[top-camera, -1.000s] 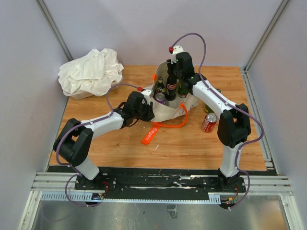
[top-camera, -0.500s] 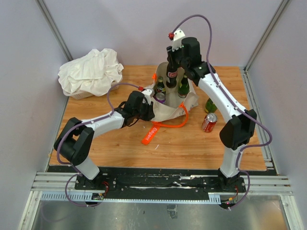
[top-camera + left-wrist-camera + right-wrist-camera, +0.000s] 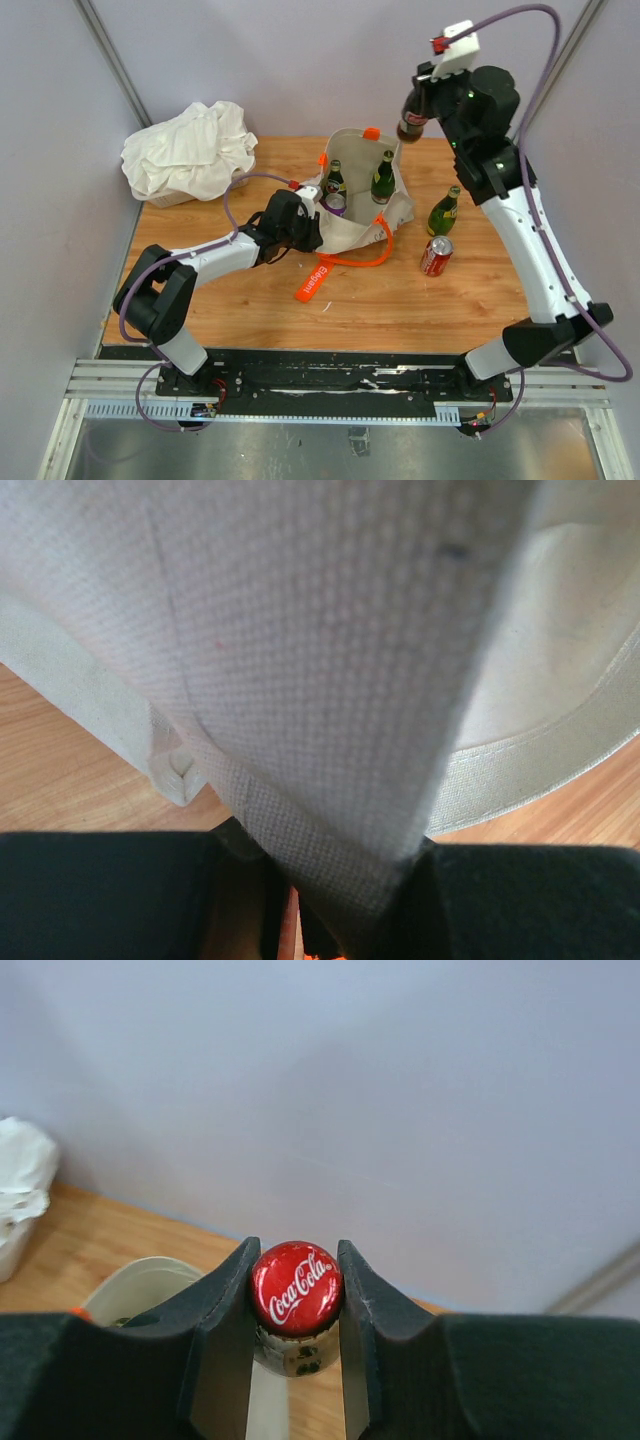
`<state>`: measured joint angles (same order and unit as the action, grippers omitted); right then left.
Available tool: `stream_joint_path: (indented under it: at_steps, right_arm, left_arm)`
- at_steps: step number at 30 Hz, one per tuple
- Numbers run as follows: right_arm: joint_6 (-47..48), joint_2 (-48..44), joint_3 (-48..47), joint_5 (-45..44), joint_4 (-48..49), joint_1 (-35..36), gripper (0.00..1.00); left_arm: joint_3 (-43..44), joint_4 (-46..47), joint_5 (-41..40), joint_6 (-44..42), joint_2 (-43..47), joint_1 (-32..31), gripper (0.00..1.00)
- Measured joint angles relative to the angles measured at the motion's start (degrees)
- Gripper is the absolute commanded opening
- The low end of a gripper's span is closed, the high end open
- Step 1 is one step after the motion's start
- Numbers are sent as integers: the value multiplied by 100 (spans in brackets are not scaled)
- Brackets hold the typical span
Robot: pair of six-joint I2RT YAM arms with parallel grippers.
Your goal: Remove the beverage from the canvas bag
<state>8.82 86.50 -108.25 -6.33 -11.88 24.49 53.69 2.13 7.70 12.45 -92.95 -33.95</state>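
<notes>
We see the right gripper [image 3: 297, 1265] clamped narrowly on the neck of a dark glass cola bottle [image 3: 411, 120]. Its flat black pads press either side just beneath the glossy red crimped cap with its white script. The bottle, banded by a red label, hangs high in the air above the far right of the wooden table [image 3: 250, 300], clear of the canvas bag [image 3: 350, 232]. That bag stands at the middle of the table with its mouth gaping, its orange straps [image 3: 355, 262] trailing toward the near side. The left gripper [image 3: 335, 900] is pinched tight on a fold of the bag's left wall, where the coarse beige weave shows as tiny dimples. Two green bottles [image 3: 383, 178] and a purple can [image 3: 334, 203] sit inside. Right of the bag stand a green glass bottle [image 3: 444, 212] and a red can [image 3: 437, 256], and a rumpled white cloth bundle [image 3: 188, 150] lies far left.
</notes>
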Motion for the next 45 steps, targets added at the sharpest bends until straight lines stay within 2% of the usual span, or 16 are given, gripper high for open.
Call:
stream_joint_path:
  at_steps: [3, 12, 15, 25, 32, 45]
  right_arm:
    - [28, -431, 378, -297, 157, -398, 1]
    - [-275, -1281, 1928, -931, 166, -2234, 1]
    - [-400, -1528, 2507, -1045, 59, -2529, 1]
    - [-879, -2260, 4393, -918, 251, -2588, 1]
    - [-1082, -2358, 5224, -763, 529, -2588, 1]
    - [-1303, -2212, 5445, -614, 979, -2588, 1]
  left_arm:
    - [0, 2, 4, 0, 0, 0, 11]
    - [0, 2, 15, -2, 0, 0, 11]
    - [0, 0, 15, -2, 0, 0, 11]
    - [0, 0, 37, -2, 0, 0, 11]
    - [0, -2, 42, -2, -2, 0, 11]
    - [0, -4, 46, 0, -2, 0, 11]
